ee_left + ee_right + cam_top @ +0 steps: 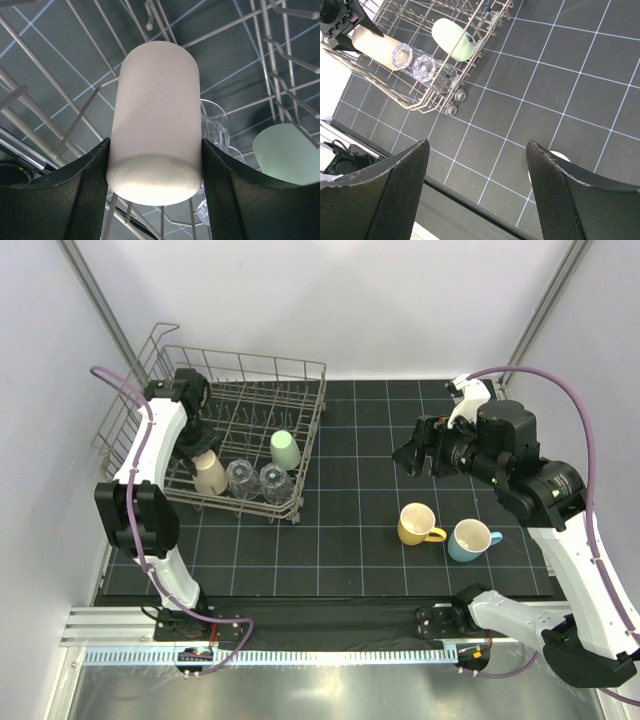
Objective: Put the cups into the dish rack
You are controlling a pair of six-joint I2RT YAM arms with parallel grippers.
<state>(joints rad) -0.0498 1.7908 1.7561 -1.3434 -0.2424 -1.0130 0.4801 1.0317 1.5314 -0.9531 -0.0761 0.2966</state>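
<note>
The grey wire dish rack (313, 436) stands at the far left. Inside it my left gripper (200, 447) is shut on the tan cup (211, 476), which is tilted among the tines. In the left wrist view both pads press the cup's (155, 115) sides near its base. Two clear tumblers (241, 477) (273, 480) and a mint-green cup (285, 448) lie in the rack beside it. A yellow mug (417, 524) and a light-blue mug (472, 539) stand upright on the mat at the right. My right gripper (408, 457) hangs open above the mat, nothing between its fingers (555, 200).
The black gridded mat (360, 440) covers the table. The rack (420, 106) has small wheels at its near corner. In the right wrist view, a strip of the yellow mug's rim (559, 156) peeks out past one finger. Grey walls close in the left and back.
</note>
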